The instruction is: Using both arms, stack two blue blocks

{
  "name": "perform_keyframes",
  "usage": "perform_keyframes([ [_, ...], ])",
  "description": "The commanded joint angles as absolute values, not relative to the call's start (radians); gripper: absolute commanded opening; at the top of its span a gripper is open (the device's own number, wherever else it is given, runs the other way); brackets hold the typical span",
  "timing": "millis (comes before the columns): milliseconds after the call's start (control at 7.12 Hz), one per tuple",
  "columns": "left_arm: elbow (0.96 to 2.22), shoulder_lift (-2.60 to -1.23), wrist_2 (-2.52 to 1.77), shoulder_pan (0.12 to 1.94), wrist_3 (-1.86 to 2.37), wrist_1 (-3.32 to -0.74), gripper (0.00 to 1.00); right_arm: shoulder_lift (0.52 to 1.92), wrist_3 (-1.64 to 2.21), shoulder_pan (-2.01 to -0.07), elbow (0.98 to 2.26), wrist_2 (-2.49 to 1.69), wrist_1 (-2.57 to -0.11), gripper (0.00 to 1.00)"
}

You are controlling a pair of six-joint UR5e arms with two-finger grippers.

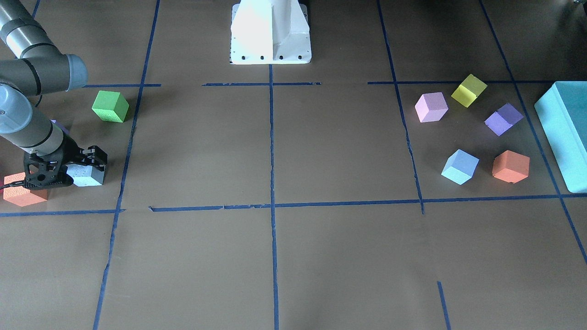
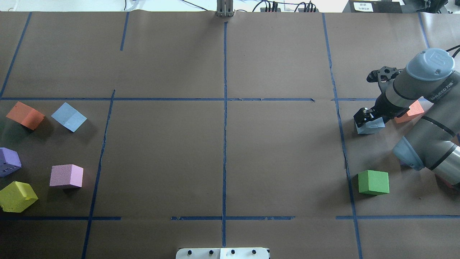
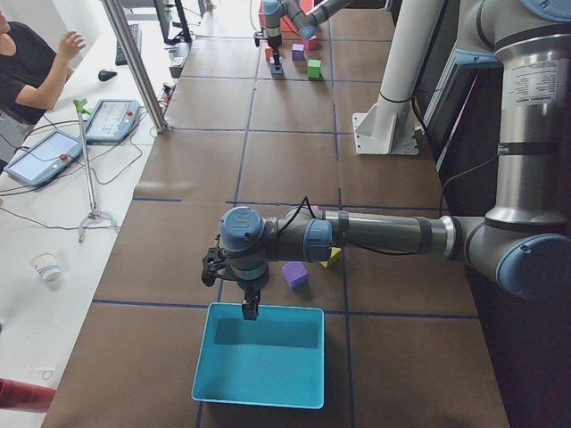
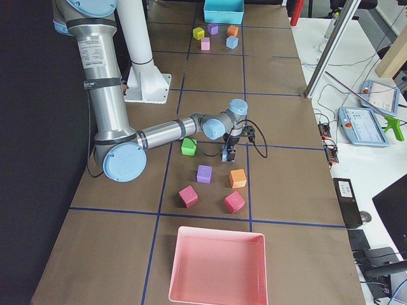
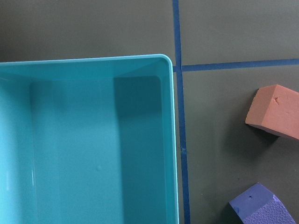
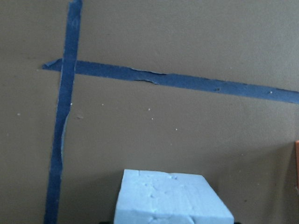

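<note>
Straddling one blue block [image 1: 88, 177] on the bench [image 1: 275, 256], the right jaws cannot be judged clamped or loose. The second blue block [image 1: 460, 167] lies well apart among four other cubes [image 1: 431, 107]; the left jaws, above one teal box [image 3: 268, 366], are equally unclear.

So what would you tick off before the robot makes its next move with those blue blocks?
1. Right gripper at the first blue block: ok, it is down at the block.
2. That block firmly gripped: cannot tell, no view clearly shows how the fingers meet it.
3. Second blue block free to take: ok, it lies apart from the orange cube beside it.
4. Left gripper at the second blue block: not ok, it hangs over the teal box.
5. Left gripper open for a grasp: cannot tell, only the side view shows it.
</note>
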State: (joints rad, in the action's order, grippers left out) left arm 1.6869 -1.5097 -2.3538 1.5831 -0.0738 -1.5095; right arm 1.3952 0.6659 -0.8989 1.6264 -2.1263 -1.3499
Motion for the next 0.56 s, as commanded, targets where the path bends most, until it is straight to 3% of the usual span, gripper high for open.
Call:
perform_keyframes([
  [0, 1.692, -1.505, -2.414, 1.585, -0.072, -1.509, 1.00, 1.396, 0.664, -0.905, 1.634, -2.120, -1.351, 0.18],
  [140, 1.695, -1.503, -2.414, 1.585, -0.072, -1.509, 1.00, 1.396, 0.664, -0.925, 1.667, -2.125, -1.358, 0.04],
  [421, 1.695, -1.505, -2.414, 1.585, -0.071, -1.509, 1.00, 1.364, 0.667, -0.951, 1.776, -2.140, -1.481, 0.03],
])
